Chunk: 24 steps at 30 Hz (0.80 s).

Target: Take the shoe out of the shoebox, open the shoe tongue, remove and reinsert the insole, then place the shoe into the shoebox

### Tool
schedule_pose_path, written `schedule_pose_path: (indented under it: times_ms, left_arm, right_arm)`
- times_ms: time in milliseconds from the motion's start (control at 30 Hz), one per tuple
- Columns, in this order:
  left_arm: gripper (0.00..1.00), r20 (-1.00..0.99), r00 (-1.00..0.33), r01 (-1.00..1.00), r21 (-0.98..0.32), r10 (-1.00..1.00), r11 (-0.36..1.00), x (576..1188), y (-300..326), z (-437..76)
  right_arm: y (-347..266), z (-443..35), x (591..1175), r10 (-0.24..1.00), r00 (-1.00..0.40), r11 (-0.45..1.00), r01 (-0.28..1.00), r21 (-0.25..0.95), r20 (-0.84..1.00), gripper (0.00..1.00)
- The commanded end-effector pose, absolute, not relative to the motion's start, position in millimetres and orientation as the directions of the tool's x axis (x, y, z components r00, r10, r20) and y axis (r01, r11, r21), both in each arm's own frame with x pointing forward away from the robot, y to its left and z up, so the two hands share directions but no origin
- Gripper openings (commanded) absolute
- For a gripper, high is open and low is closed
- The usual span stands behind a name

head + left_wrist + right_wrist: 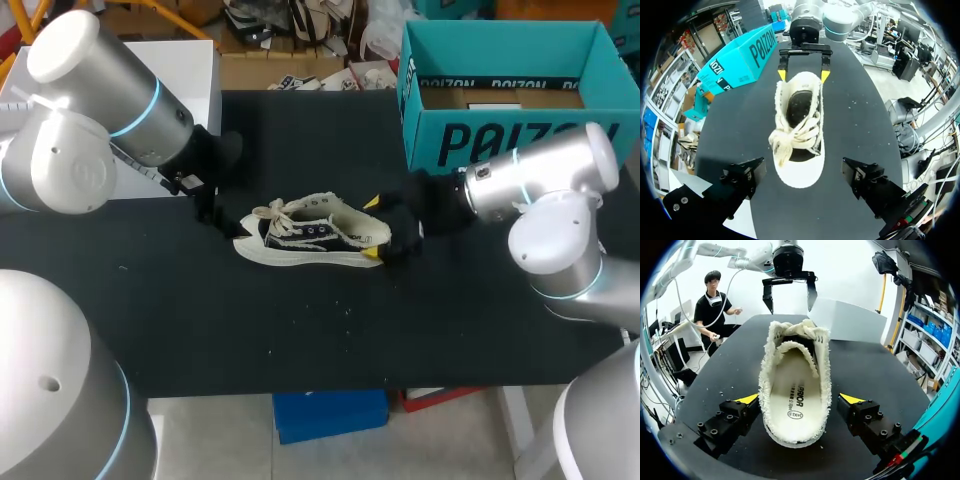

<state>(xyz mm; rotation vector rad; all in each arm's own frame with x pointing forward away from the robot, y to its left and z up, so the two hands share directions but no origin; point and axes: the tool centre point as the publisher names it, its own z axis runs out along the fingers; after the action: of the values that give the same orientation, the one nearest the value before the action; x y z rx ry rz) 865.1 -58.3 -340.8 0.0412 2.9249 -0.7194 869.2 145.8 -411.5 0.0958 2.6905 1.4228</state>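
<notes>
Black worktop (200,330) carries the shoe (310,235), upright on its sole near the middle and out of the box. In the head view the toe points to 9 o'clock and the heel to 3.

Right gripper (799,400) is at the heel, jaws released, one yellow tip on each side with a thin gap, no pinch. Left gripper (802,172) is just off the toe at about 9 to 10 o'clock, jaws spread wide, holding nothing.

Laces (792,137) are bunched over the tongue. Insole (795,390) lies seated inside. Teal shoebox (500,140) is open at 1 o'clock, well apart from the shoe.

Likely risks:
- Heel unclamped, so a pull on the tongue could drag or tip the light shoe.
- The bunched laces may snag a fingertip or keep the tongue from folding open.
- The frayed collar could catch on a tip.
- The insole may buckle on reinsertion.

Writing: large dark lettering on the box side and small print on the insole heel, not transcribed.
</notes>
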Motion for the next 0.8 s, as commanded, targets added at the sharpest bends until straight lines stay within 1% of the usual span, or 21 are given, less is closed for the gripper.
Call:
schedule_pose_path:
  times_ms: [33, 800]
  left_arm:
    - [1.0, -0.136, -0.991, 0.06, -0.463, -0.003, 0.884, 864.7, -57.6, -342.1]
    - [1.0, -0.136, -0.991, 0.06, -0.463, -0.003, 0.884, 864.7, -57.6, -342.1]
  right_arm:
    - [147.8, -419.1, 867.4, 0.104, -0.993, 0.56, 0.017, 0.829, -0.05, 1.0]
    - [152.0, -437.4, 871.8, 0.133, -0.99, 0.533, 0.037, 0.846, -0.041, 1.0]
